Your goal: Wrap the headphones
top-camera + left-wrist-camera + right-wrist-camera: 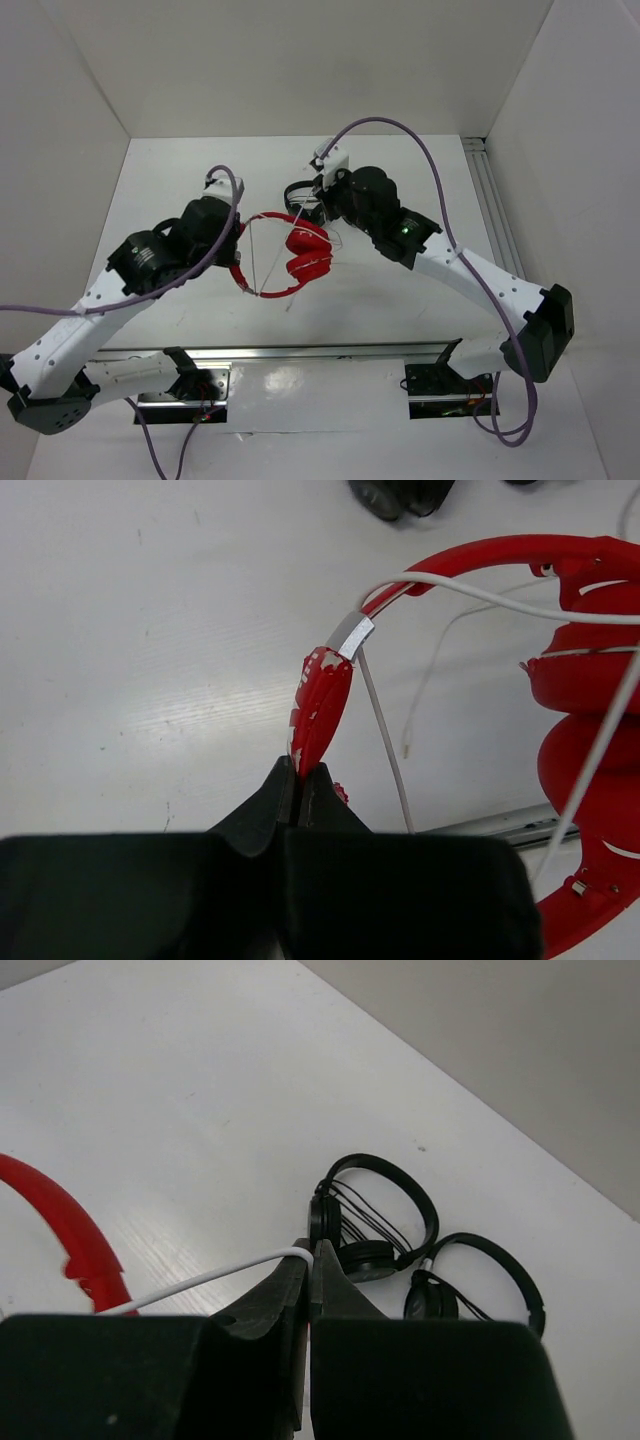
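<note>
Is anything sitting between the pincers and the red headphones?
Nothing visible. The left pincer grips the headband, and the right pincer pinches the cable. Two black headphones lie beyond the right pincer, not between.

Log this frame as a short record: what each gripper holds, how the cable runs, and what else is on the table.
left gripper: shut on the red headband
right gripper: shut on the white cable
headphones: red, between the two grippers, cups side by side
cable path: runs from the right gripper back to the headphones, crossing the headband by its silver slider
other items: two black headphones on the table, just beyond the right gripper
</note>
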Motion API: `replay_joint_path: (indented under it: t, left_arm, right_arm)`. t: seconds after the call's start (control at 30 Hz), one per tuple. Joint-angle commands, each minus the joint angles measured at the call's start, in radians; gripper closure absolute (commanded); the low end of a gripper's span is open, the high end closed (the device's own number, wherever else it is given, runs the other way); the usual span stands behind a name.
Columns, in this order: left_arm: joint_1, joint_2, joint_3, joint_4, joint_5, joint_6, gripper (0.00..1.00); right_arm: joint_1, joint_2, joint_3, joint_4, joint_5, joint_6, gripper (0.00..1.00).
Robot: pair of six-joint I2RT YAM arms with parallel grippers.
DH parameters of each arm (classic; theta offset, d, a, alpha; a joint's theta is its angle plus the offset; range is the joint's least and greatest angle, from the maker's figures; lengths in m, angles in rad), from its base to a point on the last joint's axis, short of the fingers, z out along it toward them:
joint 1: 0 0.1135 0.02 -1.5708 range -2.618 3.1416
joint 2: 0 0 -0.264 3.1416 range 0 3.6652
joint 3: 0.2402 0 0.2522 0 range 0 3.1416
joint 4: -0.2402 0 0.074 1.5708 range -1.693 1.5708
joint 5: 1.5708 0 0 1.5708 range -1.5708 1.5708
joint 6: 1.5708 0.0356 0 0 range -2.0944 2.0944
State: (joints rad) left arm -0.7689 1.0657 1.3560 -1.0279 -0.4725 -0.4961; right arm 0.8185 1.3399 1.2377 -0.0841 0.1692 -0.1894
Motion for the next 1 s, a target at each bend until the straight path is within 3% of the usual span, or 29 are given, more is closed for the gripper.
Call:
replay_joint_path:
  t: [0.0, 0.23, 0.3, 0.43, 0.8, 0.97]
  left_arm:
    - [-0.006, -0.084, 0.073, -0.055, 0.115, 0.082, 1.0]
    - [-0.006, -0.098, 0.164, -0.078, 0.23, 0.136, 1.0]
    - [-0.006, -0.089, 0.179, -0.078, 0.265, 0.136, 1.0]
    - [-0.006, -0.07, 0.221, -0.058, 0.304, 0.136, 1.0]
    - [-0.006, -0.05, 0.341, -0.078, 0.267, 0.062, 1.0]
    - [-0.006, -0.03, 0.379, -0.069, 0.278, 0.039, 1.0]
  right_arm:
    - [-0.097, 0.016, 0.06, 0.06, -0.166, 0.01, 1.0]
    - [-0.128, 0.027, 0.025, 0.095, -0.52, 0.05, 0.99]
    - [-0.128, 0.027, -0.001, 0.124, -0.577, 0.086, 0.93]
    - [-0.128, 0.027, -0.067, 0.223, -0.712, 0.166, 0.93]
    - [-0.119, 0.041, -0.386, 0.68, -0.767, 0.418, 0.93]
    - [-0.072, 0.146, -0.408, 0.819, -0.821, 0.498, 0.86]
